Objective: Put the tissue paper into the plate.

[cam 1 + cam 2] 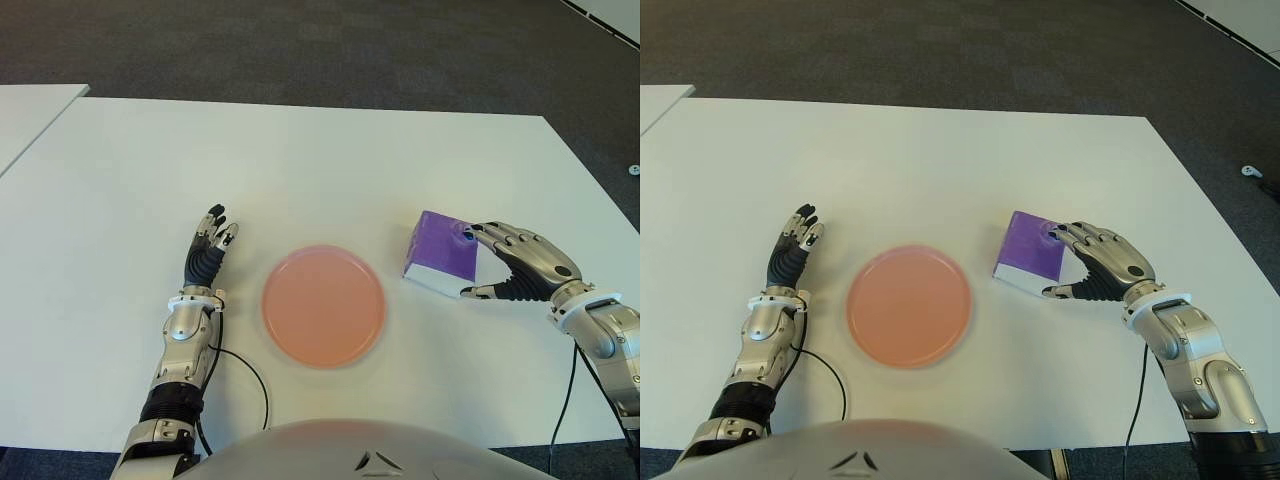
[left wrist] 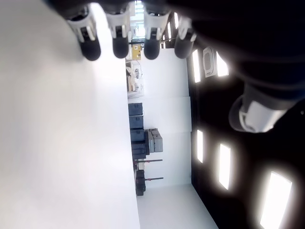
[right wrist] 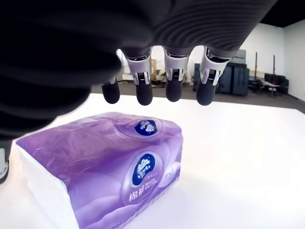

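Note:
A purple tissue pack (image 1: 440, 252) lies flat on the white table (image 1: 300, 160), to the right of an empty pink plate (image 1: 323, 305). My right hand (image 1: 470, 262) arches over the pack's right end, with the fingers above its far edge and the thumb by its near edge. In the right wrist view the fingertips (image 3: 174, 90) hover just above the pack (image 3: 109, 157) with a gap showing, so the hand is open and holds nothing. My left hand (image 1: 208, 250) shows to the left of the plate, its fingers (image 2: 121, 45) stretched out straight.
A second white table's corner (image 1: 30, 110) stands at the far left, and dark carpet (image 1: 330, 50) lies beyond the far edge. A black cable (image 1: 250, 375) loops on the table beside my left forearm.

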